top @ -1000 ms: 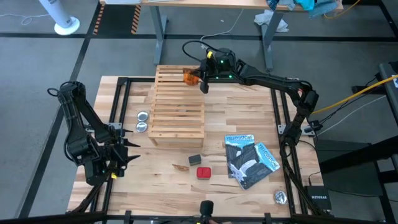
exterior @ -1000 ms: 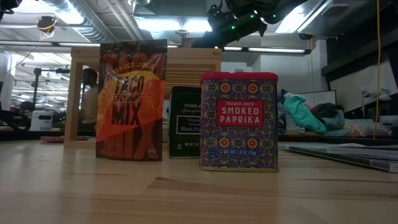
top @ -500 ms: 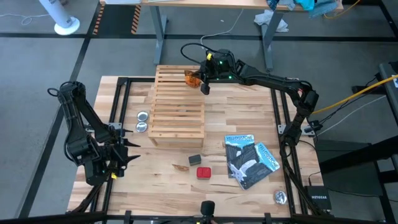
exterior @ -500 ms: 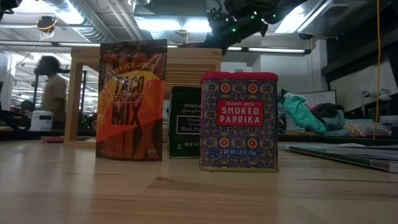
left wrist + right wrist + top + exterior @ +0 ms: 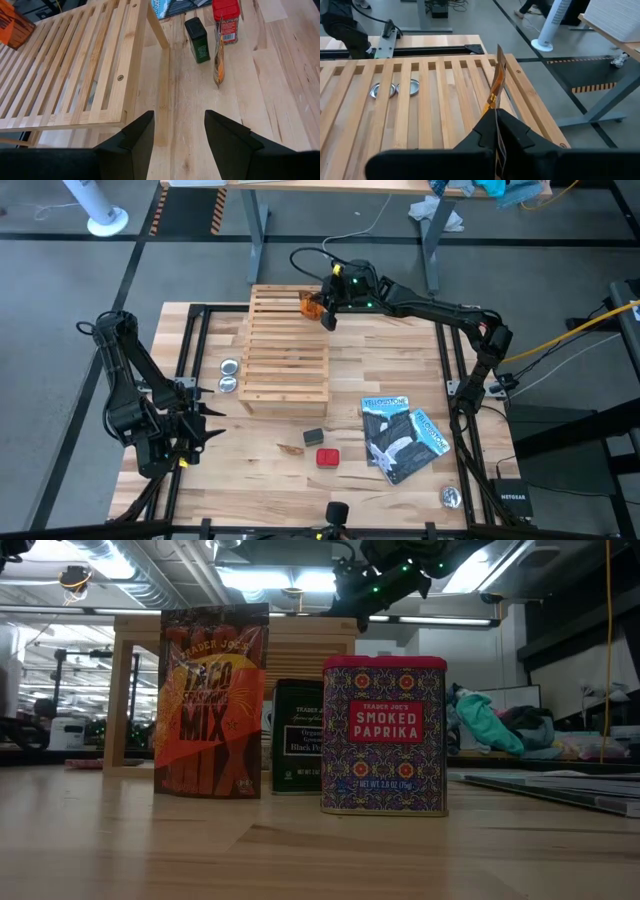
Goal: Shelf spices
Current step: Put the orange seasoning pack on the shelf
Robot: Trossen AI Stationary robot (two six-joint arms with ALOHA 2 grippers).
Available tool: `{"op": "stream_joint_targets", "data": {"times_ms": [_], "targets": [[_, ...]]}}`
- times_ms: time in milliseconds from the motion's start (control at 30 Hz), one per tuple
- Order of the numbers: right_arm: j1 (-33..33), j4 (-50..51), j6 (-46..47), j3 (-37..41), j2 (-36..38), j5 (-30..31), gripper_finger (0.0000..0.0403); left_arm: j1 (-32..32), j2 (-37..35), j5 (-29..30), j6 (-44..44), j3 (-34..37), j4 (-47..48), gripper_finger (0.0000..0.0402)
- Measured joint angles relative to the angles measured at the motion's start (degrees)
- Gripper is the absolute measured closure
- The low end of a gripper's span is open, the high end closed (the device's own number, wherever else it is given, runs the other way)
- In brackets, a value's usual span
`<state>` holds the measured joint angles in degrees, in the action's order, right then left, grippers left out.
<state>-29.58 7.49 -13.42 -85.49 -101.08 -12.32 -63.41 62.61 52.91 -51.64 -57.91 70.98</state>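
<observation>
Up top, your right gripper (image 5: pixel 322 308) is clamped on an orange packet (image 5: pixel 306 304), held edge-up over the far right corner of the shelf (image 5: pixel 286 352). Your left gripper (image 5: pixel 205 423) waits at the table's (image 5: pixel 390 350) left side, fingers parted, nothing between them. Near the front edge stand another packet (image 5: pixel 211 700), a dark box (image 5: pixel 297 736) and a red paprika box (image 5: pixel 384 734).
</observation>
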Motion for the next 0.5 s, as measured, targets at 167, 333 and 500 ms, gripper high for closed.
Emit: {"op": "stream_joint_targets", "data": {"times_ms": [167, 333, 500], "targets": [[0.00, 0.00, 0.30, 0.00, -0.02, 0.20, 0.0389, 0.02, 0.00, 0.01, 0.00, 0.00, 0.00, 0.0233], [0.00, 0.00, 0.30, 0.00, -0.02, -0.23, 0.0389, 0.00, 0.00, 0.01, 0.00, 0.00, 0.01, 0.0233], [0.00, 0.08, 0.29, 0.00, -0.02, -0.28, 0.0388, 0.00, 0.00, 0.01, 0.00, 0.00, 0.01, 0.0233]]}}
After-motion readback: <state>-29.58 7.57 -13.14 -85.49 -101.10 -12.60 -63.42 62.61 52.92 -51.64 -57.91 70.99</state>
